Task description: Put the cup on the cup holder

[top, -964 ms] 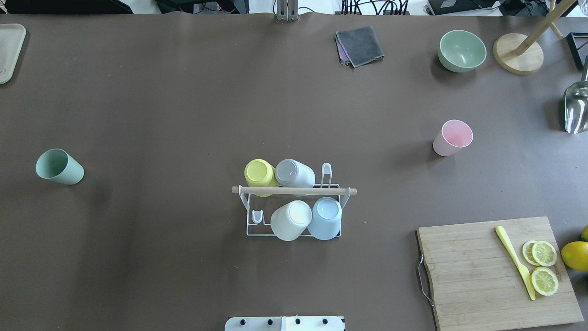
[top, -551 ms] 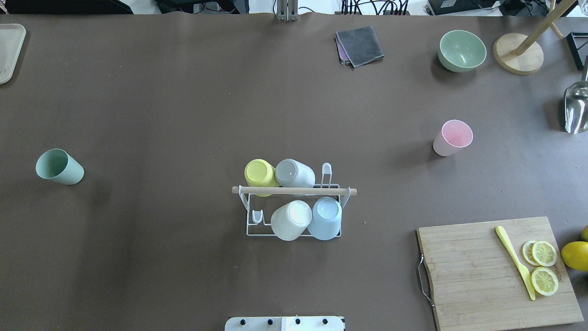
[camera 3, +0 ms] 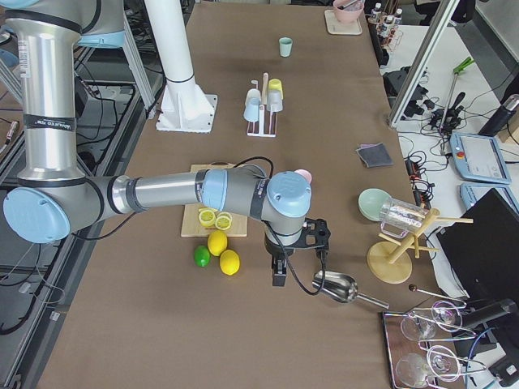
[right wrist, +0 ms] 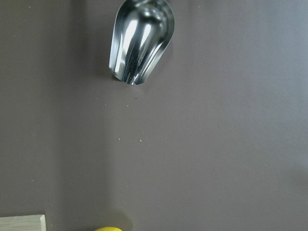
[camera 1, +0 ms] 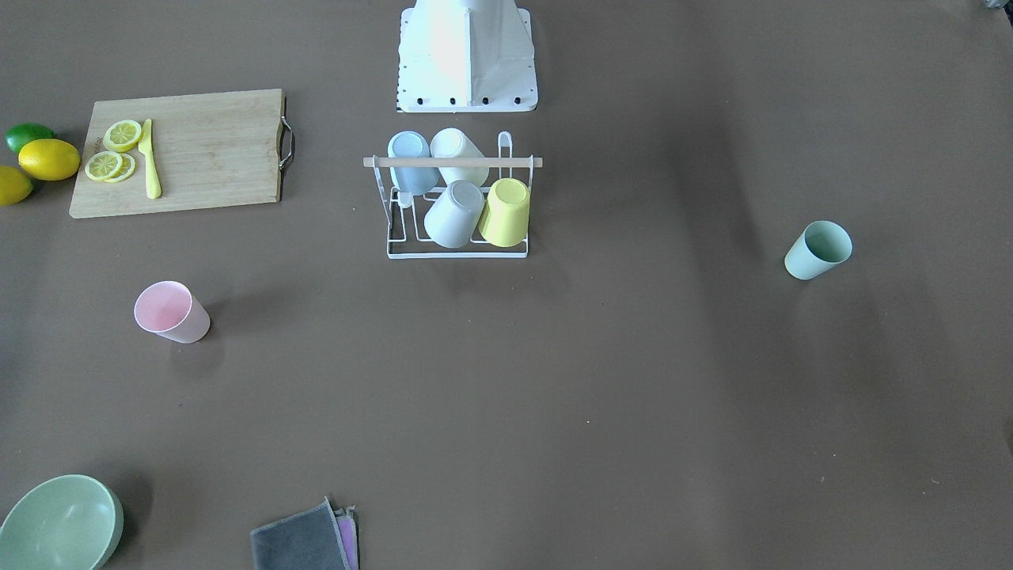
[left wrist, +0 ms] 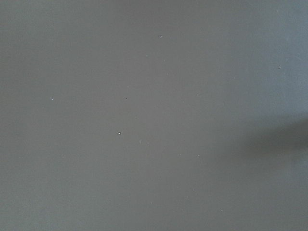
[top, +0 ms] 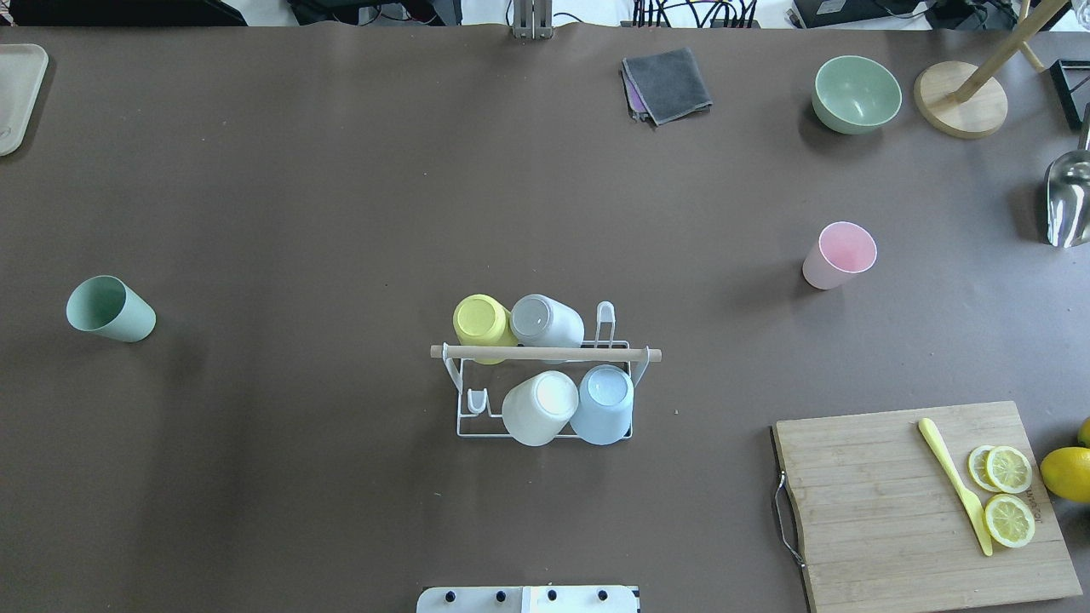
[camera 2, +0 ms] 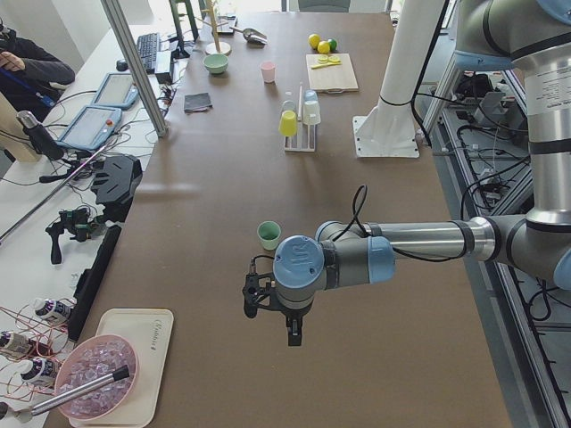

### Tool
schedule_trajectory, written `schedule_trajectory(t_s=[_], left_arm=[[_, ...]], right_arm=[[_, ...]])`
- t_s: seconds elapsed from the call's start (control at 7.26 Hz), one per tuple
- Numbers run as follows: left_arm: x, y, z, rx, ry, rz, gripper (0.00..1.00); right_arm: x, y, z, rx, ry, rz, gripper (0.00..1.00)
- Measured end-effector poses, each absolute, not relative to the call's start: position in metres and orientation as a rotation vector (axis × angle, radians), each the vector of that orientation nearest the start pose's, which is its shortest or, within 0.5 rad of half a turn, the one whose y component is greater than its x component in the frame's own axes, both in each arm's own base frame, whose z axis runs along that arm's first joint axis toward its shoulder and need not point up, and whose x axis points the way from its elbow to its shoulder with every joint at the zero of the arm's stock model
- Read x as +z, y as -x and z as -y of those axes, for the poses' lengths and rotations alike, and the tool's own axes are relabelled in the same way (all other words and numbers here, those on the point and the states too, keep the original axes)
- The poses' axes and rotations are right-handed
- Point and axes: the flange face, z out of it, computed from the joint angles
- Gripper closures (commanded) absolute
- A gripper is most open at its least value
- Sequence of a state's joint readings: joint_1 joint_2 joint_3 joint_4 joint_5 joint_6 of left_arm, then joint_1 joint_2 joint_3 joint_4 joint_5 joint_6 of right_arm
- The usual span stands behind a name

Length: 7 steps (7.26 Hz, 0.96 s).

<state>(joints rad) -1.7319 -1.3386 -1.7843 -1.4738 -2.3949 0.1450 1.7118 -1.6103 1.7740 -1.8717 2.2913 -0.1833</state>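
Nothing moved vs earlier overhead frames; arms not in that view. Green cup [top: 109, 308] upright, mouth up, on surface [top: 341, 213] far to my L, well apart from cup holder [top: 545, 353] at centre. Pink cup [top: 839, 254] upright on my R. L hand [camera 2: 292, 328] hangs near green cup, on the side away from holder, so L arm prob goes first. R hand [camera 3: 278, 271] is by scoop [right wrist: 139, 41]. Can't tell if either hand is open or closed.

No visible change since earlier
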Motion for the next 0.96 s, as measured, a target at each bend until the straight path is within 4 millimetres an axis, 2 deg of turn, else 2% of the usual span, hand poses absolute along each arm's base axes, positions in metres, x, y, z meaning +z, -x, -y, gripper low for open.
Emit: schedule_trajectory(t_s=[0.41, 0.69, 0.96], left_arm=[[0.659, 0.122, 0.372, -0.067, -0.021, -0.83, 0.01], [0.653, 0.123, 0.376, -0.06, -0.035, -0.828, 0.01], [0.628, 0.127, 0.402, -0.032, -0.103, -0.816, 0.01]], right_arm=[[0.618, -0.135, 0.441, 0.062, 0.012, 0.725, 0.0], [0.64, -0.138, 0.434, 0.11, -0.016, 0.721, 0.0], [0.647, -0.145, 0.433, 0.147, -0.026, 0.724, 0.0]])
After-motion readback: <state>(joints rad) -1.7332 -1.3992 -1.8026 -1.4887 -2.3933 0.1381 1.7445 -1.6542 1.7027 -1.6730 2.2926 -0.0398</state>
